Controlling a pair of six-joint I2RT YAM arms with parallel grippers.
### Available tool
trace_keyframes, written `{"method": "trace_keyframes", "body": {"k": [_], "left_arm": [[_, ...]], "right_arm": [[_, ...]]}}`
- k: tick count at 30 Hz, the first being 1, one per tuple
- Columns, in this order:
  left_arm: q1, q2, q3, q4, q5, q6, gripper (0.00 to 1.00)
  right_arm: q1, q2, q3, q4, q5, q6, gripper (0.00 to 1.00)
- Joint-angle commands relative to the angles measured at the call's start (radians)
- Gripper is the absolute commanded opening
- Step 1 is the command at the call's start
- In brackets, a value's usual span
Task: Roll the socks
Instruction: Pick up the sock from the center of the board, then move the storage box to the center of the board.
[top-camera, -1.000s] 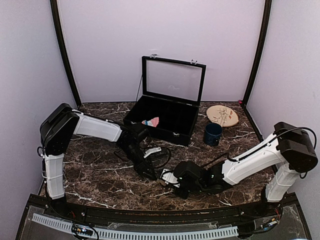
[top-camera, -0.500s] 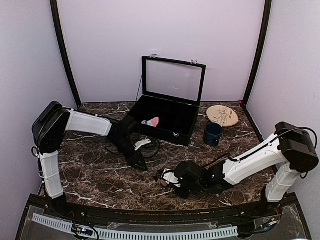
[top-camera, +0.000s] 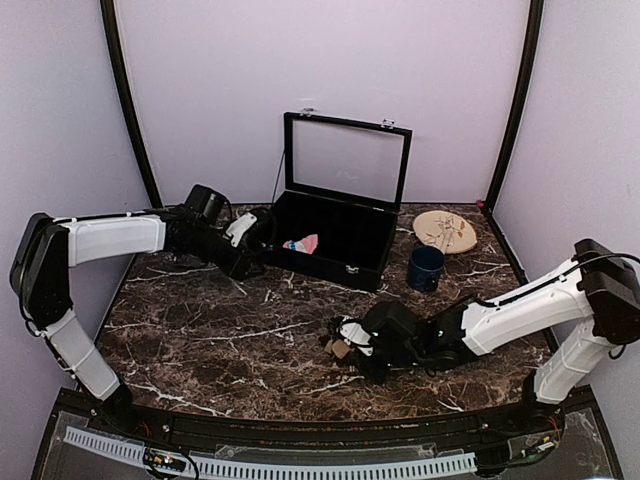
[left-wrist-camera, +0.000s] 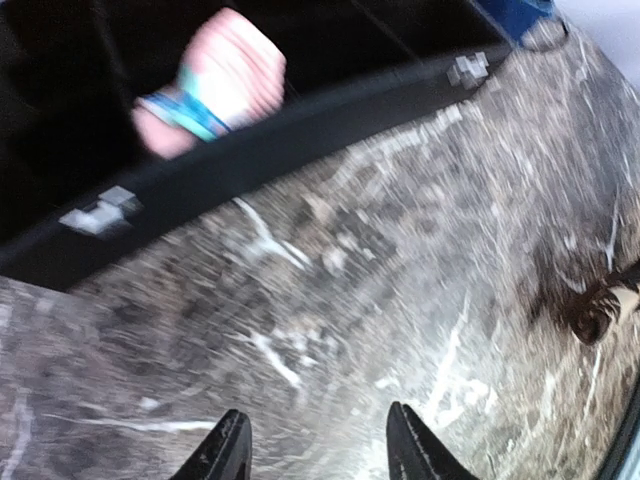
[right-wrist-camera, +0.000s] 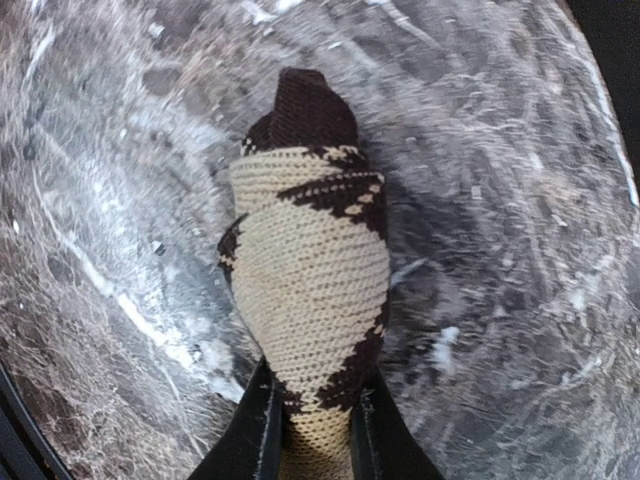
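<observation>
The left arm is built of white moulded shells alternating with black joint housings. A thin dark cable runs along the top of its long white shell. The section directly behind the left gripper is black and carries one white panel. The right arm is of the same build, with a tapered white shell and a black wrist section behind the right gripper. At the end farthest from that gripper sits a bulky black housing, with a thin black cable arching over it. The left fingers are black, matt and pointed. The right fingers are dark, narrow and pale-edged.
</observation>
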Motion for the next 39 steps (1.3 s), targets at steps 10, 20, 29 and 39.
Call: {"method": "trace_keyframes", "body": {"k": [10, 20, 29, 39], "left_arm": [[0.109, -0.055, 0.031, 0.252, -0.242, -0.228, 0.52], [0.182, 0.061, 0.124, 0.327, -0.234, -0.338, 0.55], [0.185, 0.247, 0.298, 0.303, -0.129, -0.339, 0.55], [0.186, 0.348, 0.403, 0.199, -0.085, -0.264, 0.57]], "right_arm": [[-0.122, -0.129, 0.082, -0.022, -0.023, 0.088, 0.0], [-0.239, -0.052, 0.318, -0.081, 0.046, 0.016, 0.0], [-0.356, 0.109, 0.521, -0.102, 0.092, -0.018, 0.0], [-0.417, 0.186, 0.595, -0.09, 0.056, -0.032, 0.0]]}}
